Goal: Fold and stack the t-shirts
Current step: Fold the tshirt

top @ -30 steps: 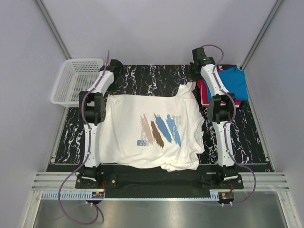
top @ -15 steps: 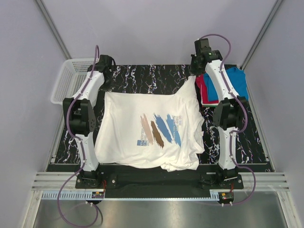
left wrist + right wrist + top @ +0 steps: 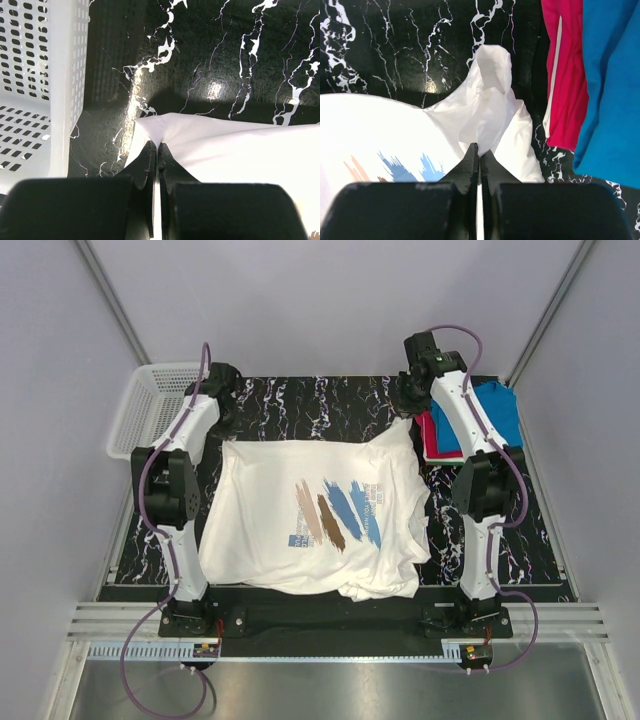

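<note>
— Where is the white t-shirt [image 3: 320, 515] lying?
— It is spread flat on the black marbled counter [image 3: 320, 400], between the two arms, with the print side up. Its near edge reaches the front edge of the counter and is a little wrinkled there.
— What about the left fingers [image 3: 146, 165]?
— They are pressed together on the far left corner of the cloth and pinch it. The white mesh basket [image 3: 150, 420] stands near them, on the left.
— And the right fingers [image 3: 468, 162]?
— They are also closed, pinching the far right corner, where the cloth is bunched up into a small peak.
— Are there other shirts?
— Yes. A blue t-shirt [image 3: 497, 412] lies on top of a red t-shirt [image 3: 428, 438] at the far right of the counter, just beside that pinched corner. I cannot tell whether the red one touches the white one.
</note>
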You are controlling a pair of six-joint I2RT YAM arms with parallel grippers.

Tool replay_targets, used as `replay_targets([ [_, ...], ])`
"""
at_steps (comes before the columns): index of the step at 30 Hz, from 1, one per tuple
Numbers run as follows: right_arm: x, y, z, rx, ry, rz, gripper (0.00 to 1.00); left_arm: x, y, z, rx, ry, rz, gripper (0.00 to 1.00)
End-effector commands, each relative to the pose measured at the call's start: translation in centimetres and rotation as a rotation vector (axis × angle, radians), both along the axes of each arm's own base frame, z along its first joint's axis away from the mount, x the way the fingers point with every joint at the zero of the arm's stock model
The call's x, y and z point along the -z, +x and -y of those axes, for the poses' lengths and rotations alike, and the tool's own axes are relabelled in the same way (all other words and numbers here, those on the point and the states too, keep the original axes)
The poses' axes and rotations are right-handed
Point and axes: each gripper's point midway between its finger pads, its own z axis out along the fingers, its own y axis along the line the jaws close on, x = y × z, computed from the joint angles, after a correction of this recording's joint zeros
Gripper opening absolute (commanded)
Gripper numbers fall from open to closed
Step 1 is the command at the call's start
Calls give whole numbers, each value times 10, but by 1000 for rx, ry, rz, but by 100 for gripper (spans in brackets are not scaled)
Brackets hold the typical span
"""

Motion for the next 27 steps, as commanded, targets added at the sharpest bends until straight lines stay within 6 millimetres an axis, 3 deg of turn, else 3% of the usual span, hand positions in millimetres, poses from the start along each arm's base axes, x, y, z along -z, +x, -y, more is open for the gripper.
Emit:
replay_targets([
  [1, -50, -19, -5, -11, 31, 77, 0, -26, -13, -7, -5, 16, 24, 0],
  [10, -50, -50, -14, -8, 53, 25, 0, -12, -40, -20, -58, 75, -72, 0],
  [17, -32, -87, -18, 6, 74, -52, 0, -8, -56, -23, -88, 83, -111, 0],
  [22, -35, -109, -9, 41, 70, -41, 0, -19, -66, -28, -107, 100, -87, 0],
  [27, -55, -121, 1, 69, 57, 4, 0, -40, -68, -28, -113, 90, -24, 0],
])
